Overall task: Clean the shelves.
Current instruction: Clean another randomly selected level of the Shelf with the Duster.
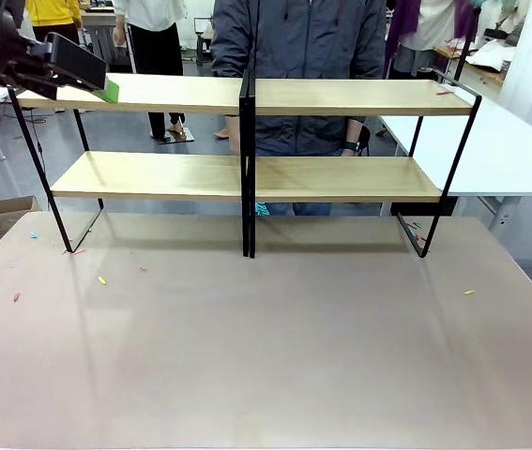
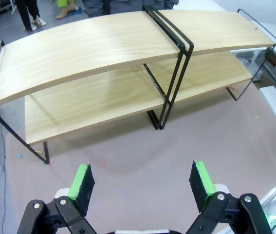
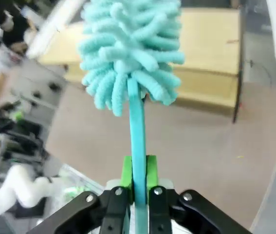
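The shelves [image 1: 247, 173] stand on the far half of the brown desk [image 1: 266, 356]. The rack has two levels and four light-wood boards, two on each level, with one black upright in the middle. A person [image 1: 298, 66] in a dark jacket stands just behind it, at the far side.

The left tool [image 2: 142, 183] has its two green pads [image 2: 82, 180] spread wide, with nothing between them. It hangs above the desk and looks down at the shelves from the front. In the front view the left tool [image 1: 83, 70] is at the upper left, near the left end of the top board.

The right tool [image 3: 138, 175] is pressed together on the thin turquoise handle of one duster [image 3: 130, 53]. The fluffy turquoise head of the duster points toward the shelves.

Several small coloured scraps [image 1: 101, 279] lie on the desk, apart from each other. I count at least five of them; what they are I cannot tell.
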Controlling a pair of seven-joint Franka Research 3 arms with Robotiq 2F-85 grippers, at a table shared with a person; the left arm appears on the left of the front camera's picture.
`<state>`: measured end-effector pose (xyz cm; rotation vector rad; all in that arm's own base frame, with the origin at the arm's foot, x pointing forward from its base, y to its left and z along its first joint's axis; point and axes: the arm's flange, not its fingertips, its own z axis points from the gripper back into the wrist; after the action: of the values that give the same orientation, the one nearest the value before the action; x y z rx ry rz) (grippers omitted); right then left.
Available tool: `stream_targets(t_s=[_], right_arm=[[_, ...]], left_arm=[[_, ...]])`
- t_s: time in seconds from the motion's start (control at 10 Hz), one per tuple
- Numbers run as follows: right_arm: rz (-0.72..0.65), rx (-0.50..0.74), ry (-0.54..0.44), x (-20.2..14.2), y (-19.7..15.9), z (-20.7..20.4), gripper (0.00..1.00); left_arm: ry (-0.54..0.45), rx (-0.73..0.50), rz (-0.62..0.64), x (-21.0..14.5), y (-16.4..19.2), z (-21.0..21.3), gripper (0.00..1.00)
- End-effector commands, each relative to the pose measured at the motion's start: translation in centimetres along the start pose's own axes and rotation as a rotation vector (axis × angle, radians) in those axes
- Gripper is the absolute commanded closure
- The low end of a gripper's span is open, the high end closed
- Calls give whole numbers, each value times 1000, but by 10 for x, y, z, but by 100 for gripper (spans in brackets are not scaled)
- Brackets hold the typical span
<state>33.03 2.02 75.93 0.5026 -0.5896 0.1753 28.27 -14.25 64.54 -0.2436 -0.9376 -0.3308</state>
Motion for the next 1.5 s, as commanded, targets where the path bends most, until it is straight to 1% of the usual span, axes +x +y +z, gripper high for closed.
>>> stream_targets(t_s=[0.0,0.1,0.2,0.4,0.6,0.7,0.8,0.9,1.0,1.1,1.2,1.3,1.4], right_arm=[[-6,-154,213,43,26,-29,88],[-13,-218,306,44,39,-43,88],[-41,-266,381,39,46,-48,88],[-83,-310,437,29,42,-41,88],[-94,-325,509,27,31,-47,88],[-107,-327,500,30,25,-52,88],[-144,-372,463,32,18,-55,88],[-186,-434,447,31,12,-57,88],[-260,-532,412,31,3,-56,88],[-330,-628,346,32,-4,-53,88],[-370,-683,299,32,-9,-52,88],[-347,-654,278,33,-9,-52,88],[-277,-540,251,34,-4,-51,88]], left_arm=[[-11,-5,0,0,1,1,0],[-11,-5,0,0,1,1,0],[-11,-5,0,0,1,1,0],[-11,-5,0,0,1,1,0],[-11,-5,0,0,1,1,0],[-11,-5,0,0,1,1,0],[-11,-5,0,0,1,1,0],[-11,-5,0,0,1,1,0],[-11,-5,0,0,1,1,0],[-11,-5,0,0,1,1,0],[-11,-5,0,0,1,1,0],[-11,-5,0,0,1,1,0],[-11,-5,0,0,1,1,0]])
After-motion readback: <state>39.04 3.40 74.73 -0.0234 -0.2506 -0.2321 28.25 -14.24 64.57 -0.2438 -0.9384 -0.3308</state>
